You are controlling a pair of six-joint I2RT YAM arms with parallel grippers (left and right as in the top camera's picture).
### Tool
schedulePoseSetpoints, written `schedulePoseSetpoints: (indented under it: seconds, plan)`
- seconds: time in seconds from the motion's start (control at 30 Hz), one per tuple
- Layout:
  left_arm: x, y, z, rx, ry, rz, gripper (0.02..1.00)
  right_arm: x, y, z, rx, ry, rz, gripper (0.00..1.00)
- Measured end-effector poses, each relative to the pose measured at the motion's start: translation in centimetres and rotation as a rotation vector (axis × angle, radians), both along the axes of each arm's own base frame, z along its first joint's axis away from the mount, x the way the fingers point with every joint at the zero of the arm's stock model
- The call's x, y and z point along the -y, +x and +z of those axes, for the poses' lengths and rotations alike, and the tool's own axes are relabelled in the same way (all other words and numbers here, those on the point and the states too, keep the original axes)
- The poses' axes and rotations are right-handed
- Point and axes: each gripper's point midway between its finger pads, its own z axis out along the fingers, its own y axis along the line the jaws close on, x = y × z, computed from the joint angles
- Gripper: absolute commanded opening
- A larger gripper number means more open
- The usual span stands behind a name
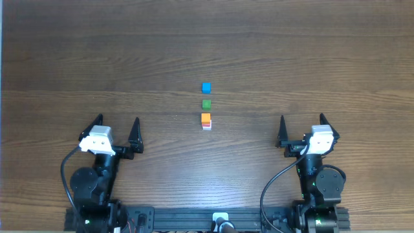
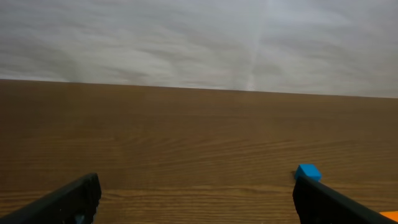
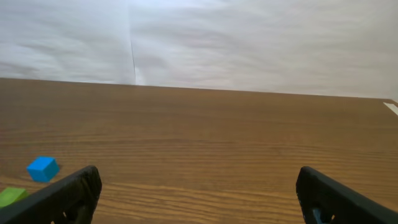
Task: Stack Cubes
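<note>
Four small cubes sit in a line at the table's middle: a blue cube (image 1: 206, 87) farthest out, a green cube (image 1: 206, 103) behind it, and an orange cube (image 1: 206, 118) resting on a white cube (image 1: 206, 126). My left gripper (image 1: 117, 130) stands open at the near left, well apart from the cubes. My right gripper (image 1: 301, 127) stands open at the near right, also apart. The blue cube (image 2: 308, 172) shows in the left wrist view beside one finger (image 2: 336, 202). In the right wrist view the blue cube (image 3: 43, 168) and the green cube (image 3: 11, 196) lie off to the side.
The wooden table (image 1: 323, 58) stretches wide and bare around the cubes. A pale wall (image 3: 249, 43) rises behind the table's far edge. Both arm bases stand along the near edge.
</note>
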Motion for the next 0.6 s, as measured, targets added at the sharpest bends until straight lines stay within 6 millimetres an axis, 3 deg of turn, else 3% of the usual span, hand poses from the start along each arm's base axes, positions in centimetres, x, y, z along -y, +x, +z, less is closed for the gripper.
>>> schedulePoseSetpoints:
  seconds: [0.23, 0.4, 0.6]
  plan:
    - [0.0, 0.0, 0.0, 0.0, 0.0, 0.0, 0.998, 0.0, 0.0, 1.6, 0.064, 0.048, 0.001, 0.991]
    - [0.0, 0.0, 0.0, 0.0, 0.0, 0.0, 0.998, 0.0, 0.0, 2.1, -0.005, 0.066, -0.001, 0.993]
    - [0.0, 0.0, 0.0, 0.001, 0.0, 0.001, 0.998, 0.0, 2.4, 7.3, -0.163, 0.063, -0.006, 0.991]
